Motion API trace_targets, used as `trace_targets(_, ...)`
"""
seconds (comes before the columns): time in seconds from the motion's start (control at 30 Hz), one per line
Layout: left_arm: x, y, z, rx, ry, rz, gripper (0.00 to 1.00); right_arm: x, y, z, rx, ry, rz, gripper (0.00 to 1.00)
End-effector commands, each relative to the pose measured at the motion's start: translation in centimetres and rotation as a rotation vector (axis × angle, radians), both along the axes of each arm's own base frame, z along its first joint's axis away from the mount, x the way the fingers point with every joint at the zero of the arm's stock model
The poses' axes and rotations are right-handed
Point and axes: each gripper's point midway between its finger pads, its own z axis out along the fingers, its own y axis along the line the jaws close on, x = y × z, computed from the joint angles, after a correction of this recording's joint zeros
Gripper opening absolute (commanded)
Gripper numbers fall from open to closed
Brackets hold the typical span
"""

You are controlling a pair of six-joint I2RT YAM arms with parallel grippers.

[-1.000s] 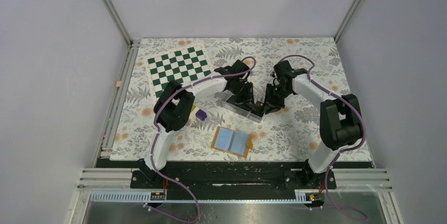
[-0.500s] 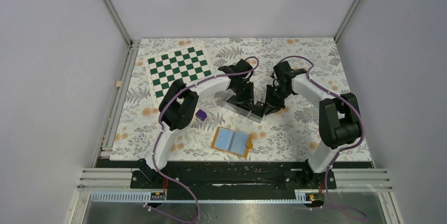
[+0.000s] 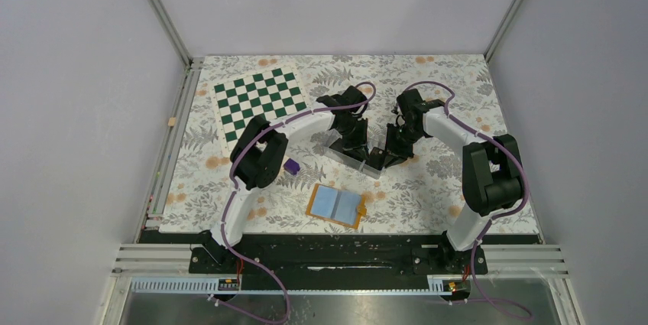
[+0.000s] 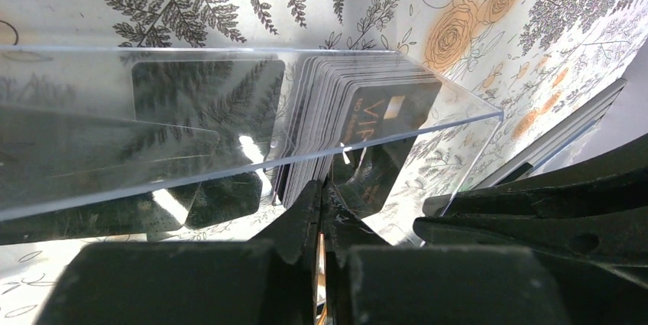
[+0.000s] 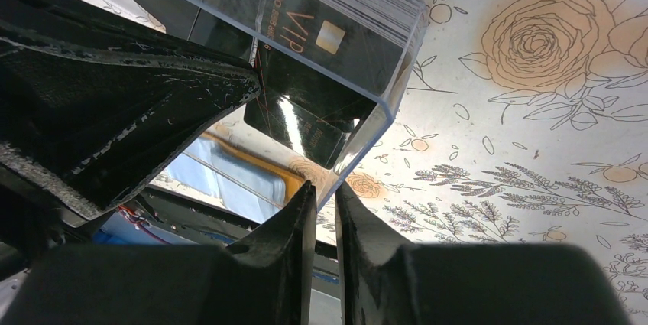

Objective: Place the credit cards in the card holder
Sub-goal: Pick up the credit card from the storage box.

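The black credit cards (image 4: 359,84) stand as a stack in one end of a clear plastic box (image 3: 345,151); the front one reads VIP (image 5: 328,38). My left gripper (image 4: 322,187) reaches into the box from above, shut on the edge of the front black card (image 4: 378,130), which tilts away from the stack. My right gripper (image 5: 326,191) is shut on the box's end wall (image 5: 367,149). In the top view both grippers, left (image 3: 364,152) and right (image 3: 386,157), meet at the box's right end. The orange card holder (image 3: 336,205) lies open, blue pockets up, near the front edge.
A green-and-white chessboard (image 3: 260,102) lies at the back left. A small purple block (image 3: 291,164) sits left of the box beside the left arm's elbow. Metal frame posts and grey walls ring the flowered table.
The left arm's elbow has shifted slightly right and the left gripper has closed at the box. The right arm, box and wallet have stayed in place.
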Motion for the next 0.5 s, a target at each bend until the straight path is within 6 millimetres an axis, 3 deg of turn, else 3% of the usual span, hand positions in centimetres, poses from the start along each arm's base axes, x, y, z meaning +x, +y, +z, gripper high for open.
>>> trace_targets(0.0, 0.13, -2.55, 5.15, -0.108, -0.112, -0.031, 0.0, 0.12, 0.26, 0.22, 0.02, 0.002, 0.011, 0.21)
trace_targets(0.3, -0.27, -2.25, 5.87, -0.043, -0.174, -0.053, 0.0, 0.06, 0.29, 0.16, 0.023, 0.004, 0.013, 0.2)
trace_targets(0.47, -0.49, -1.9, 5.24, 0.01, -0.194, -0.071, 0.11, -0.05, 0.31, 0.09, 0.024, 0.007, 0.017, 0.2)
